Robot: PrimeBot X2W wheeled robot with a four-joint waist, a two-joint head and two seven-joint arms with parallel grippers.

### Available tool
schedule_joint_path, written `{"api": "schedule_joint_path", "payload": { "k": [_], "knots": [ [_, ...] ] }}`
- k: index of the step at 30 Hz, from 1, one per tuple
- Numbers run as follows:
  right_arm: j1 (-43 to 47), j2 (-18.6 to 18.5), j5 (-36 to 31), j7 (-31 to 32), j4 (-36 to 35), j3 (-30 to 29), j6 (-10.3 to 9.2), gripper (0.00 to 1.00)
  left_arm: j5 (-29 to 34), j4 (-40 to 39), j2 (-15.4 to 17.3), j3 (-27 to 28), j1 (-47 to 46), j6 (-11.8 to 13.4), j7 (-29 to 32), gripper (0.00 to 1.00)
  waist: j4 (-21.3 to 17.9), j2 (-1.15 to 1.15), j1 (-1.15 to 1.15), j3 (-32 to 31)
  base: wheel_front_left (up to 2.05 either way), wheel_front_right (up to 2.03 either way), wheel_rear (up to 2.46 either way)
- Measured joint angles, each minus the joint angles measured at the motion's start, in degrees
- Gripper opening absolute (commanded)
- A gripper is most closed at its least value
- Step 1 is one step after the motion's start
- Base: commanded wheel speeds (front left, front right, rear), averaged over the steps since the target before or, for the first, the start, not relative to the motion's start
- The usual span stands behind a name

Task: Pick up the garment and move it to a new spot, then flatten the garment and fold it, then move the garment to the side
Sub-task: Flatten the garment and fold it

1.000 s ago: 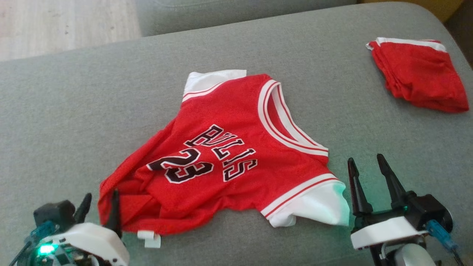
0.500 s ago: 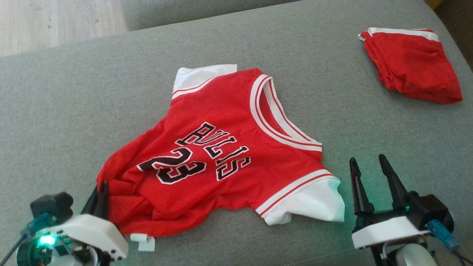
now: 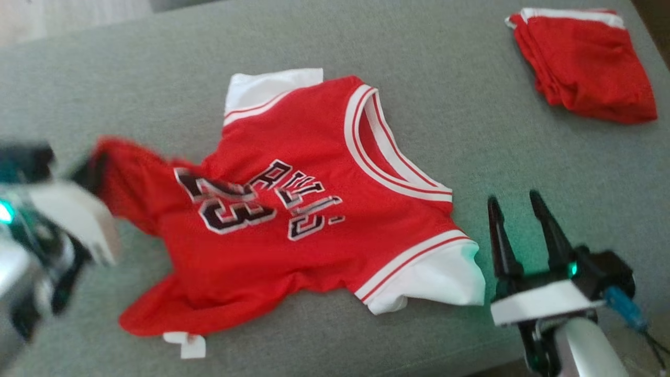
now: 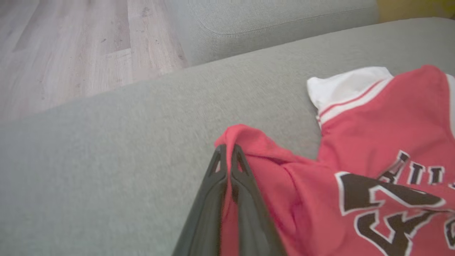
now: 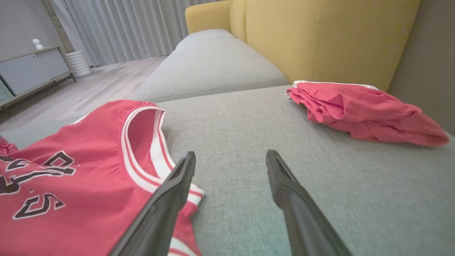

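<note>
Jersey (image 3: 314, 209): mid-cushion (image 3: 471, 131), print side up, hem end rumpled.
Left gripper (image 4: 228, 151): fingers pressed together on hem corner, toward cushion's left edge.
Right gripper (image 3: 513, 199): fingers spread, empty, just beside white sleeve, toward cushion's near edge.
Fabric judged light, limp, prone to bunching. Best holds: hem corners, shoulder seams.
</note>
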Motion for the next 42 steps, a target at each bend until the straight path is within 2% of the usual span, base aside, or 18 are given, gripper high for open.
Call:
{"api": "schedule_joint_path", "payload": {
  "k": [3,6,10,11,12,13,16,20,24,30,35,42],
  "knots": [
    [-2.68,0.0,0.67,0.0,-0.07,0.42,0.0,1.0,0.16,3.31,0.94,-0.16,-7.18,-3.28,5.63,0.0,-1.39,0.0,0.0,1.64,0.0,0.0,0.0],
    [-3.59,-0.01,1.82,-0.01,-0.1,0.82,0.0,1.0,2.42,7.33,0.94,-0.7,-12.33,-5.25,8.61,0.0,-3.08,0.0,0.01,3.26,0.0,0.0,0.0],
    [-3.57,0.0,3.33,0.0,0.11,1.29,0.0,1.0,6.68,14.96,0.13,-0.76,-16.97,-5.38,6.93,0.0,-5.2,0.0,0.01,5.22,0.0,0.0,0.0],
    [-3.57,0.0,3.58,0.0,0.12,1.32,0.0,1.0,7.83,16.86,-0.45,-0.77,-17.79,-5.37,5.73,0.05,-5.59,0.0,0.01,5.57,0.0,0.0,0.0],
    [-3.57,0.0,3.66,0.0,0.14,1.32,0.0,1.0,8.81,18.6,-1.11,-0.77,-18.41,-5.35,4.45,0.47,-5.91,0.0,0.01,5.86,0.0,0.0,0.0],
    [-3.57,0.0,3.78,0.0,0.21,1.32,0.0,1.0,9.16,20.24,-1.99,-0.65,-18.76,-5.31,3.31,1.0,-6.15,0.0,0.01,6.03,0.0,0.0,0.0],
    [-3.56,0.0,4.01,0.0,0.45,1.19,0.0,1.0,7.56,23.18,-4.45,-0.62,-18.1,-5.9,2.4,1.0,-6.07,0.0,0.0,5.53,0.0,0.0,0.0],
    [-3.48,0.0,3.89,0.0,0.46,0.21,0.0,1.0,5.6,23.03,-3.81,0.23,-14.52,-5.6,-0.18,1.0,-5.02,0.0,-0.01,3.92,0.0,0.0,0.0],
    [-2.79,-0.01,2.65,0.0,0.49,-1.3,0.0,1.0,1.8,17.97,-2.56,1.94,-8.32,-4.01,-2.24,1.0,-3.17,0.0,-0.01,1.96,0.0,0.0,0.0],
    [-1.09,-0.01,0.96,-0.01,0.47,-1.85,0.0,1.0,-1.99,8.43,-2.43,0.33,3.69,-1.89,-2.24,1.0,0.7,0.0,-0.02,-0.39,0.0,0.0,0.0],
    [-1.04,-0.01,0.05,0.0,0.47,-1.55,0.0,1.0,-3.48,6.77,-3.35,-0.57,8.06,-0.81,-3.65,1.0,2.74,0.0,-0.02,-1.79,0.0,0.0,0.0],
    [-0.54,-0.01,-1.07,0.0,0.55,-1.91,0.0,1.0,-5.39,6.04,-4.85,-0.8,12.35,-0.85,-5.63,1.0,3.31,0.0,-0.02,-2.95,0.0,0.0,0.0]
  ]
}}
